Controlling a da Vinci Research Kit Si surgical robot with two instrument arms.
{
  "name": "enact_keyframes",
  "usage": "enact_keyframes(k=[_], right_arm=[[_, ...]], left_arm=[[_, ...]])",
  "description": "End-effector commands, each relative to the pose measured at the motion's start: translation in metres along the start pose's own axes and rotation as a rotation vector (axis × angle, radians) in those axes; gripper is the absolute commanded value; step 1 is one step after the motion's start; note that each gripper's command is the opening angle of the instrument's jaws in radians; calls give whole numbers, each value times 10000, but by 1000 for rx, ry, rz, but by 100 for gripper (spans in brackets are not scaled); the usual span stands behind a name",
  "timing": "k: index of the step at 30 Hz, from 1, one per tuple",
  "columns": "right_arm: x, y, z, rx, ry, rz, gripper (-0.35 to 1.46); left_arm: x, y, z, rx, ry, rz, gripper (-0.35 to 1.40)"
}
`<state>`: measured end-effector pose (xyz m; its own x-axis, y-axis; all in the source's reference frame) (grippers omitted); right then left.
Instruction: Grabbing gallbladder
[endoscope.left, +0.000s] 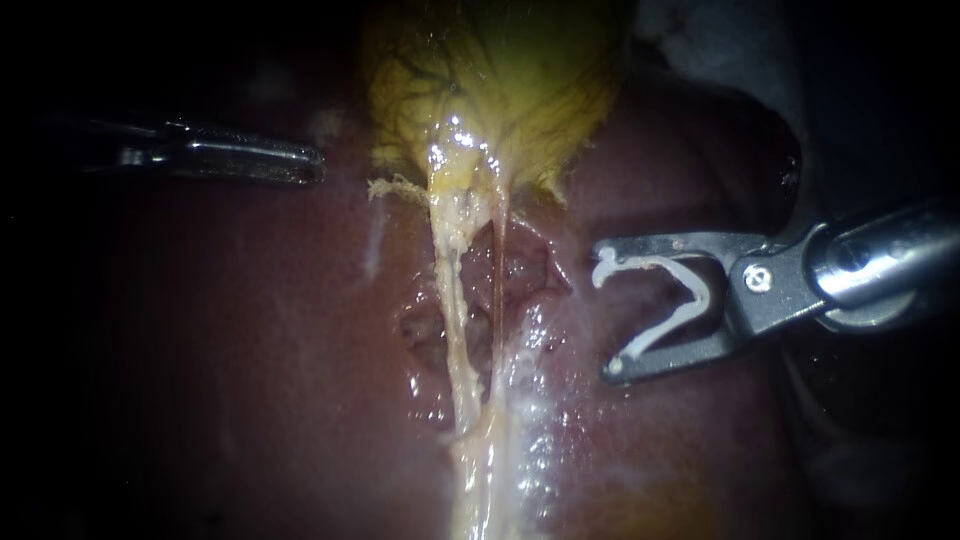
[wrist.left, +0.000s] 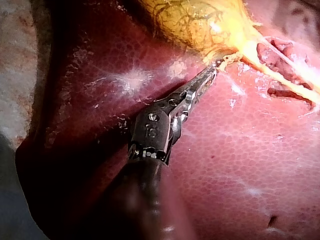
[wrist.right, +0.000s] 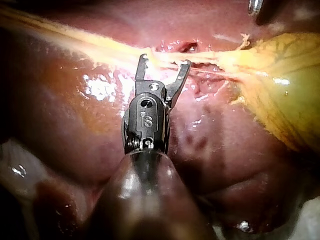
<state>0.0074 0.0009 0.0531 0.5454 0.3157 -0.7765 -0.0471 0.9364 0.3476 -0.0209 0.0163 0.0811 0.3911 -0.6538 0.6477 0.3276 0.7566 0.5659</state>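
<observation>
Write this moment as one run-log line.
left instrument: jaws shut, beside gallbladder, gripping nothing | right instrument: jaws hold clip, short of tubes | gallbladder not grabbed

Close endoscope, two wrist views, shared gallbladder (endoscope.left: 490, 80)

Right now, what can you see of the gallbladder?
The gallbladder is a glistening yellow-green sac laced with dark branching lines, lying on the dark red liver. It narrows to a pale neck with a frayed fringe, from which whitish strands run on. Nothing grips it: the left instrument, jaws shut, points at the neck; the right instrument, holding a clip, is apart.
</observation>
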Motion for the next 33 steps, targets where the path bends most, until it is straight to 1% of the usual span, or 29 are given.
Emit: enact_keyframes(k=[1,4,5,6,8,11,12,19,22,28,33], right_arm=[[0,0,0,0,0,0,57],[0,0,0,1,0,0,57],[0,0,0,1,0,0,57],[0,0,-1,1,0,0,57],[0,0,-1,1,0,0,57],[0,0,-1,1,0,0,57],[0,0,-1,1,0,0,57],[0,0,-1,1,0,0,57],[0,0,-1,1,0,0,57],[0,0,-1,1,0,0,57],[0,0,-1,1,0,0,57]], left_arm=[[0,0,0,0,0,0,-35],[-1,0,1,-1,0,-1,-35],[-1,0,2,-1,-1,-1,-25],[-2,0,3,-1,-1,-1,-5],[-2,0,3,-1,-1,-1,26],[-2,1,3,-1,0,5,46],[-2,1,3,-1,0,5,49],[-4,1,6,-2,-1,4,56],[-5,0,10,-1,-1,3,56],[-8,-2,25,1,-1,1,56],[-10,-4,45,12,-1,0,56]])
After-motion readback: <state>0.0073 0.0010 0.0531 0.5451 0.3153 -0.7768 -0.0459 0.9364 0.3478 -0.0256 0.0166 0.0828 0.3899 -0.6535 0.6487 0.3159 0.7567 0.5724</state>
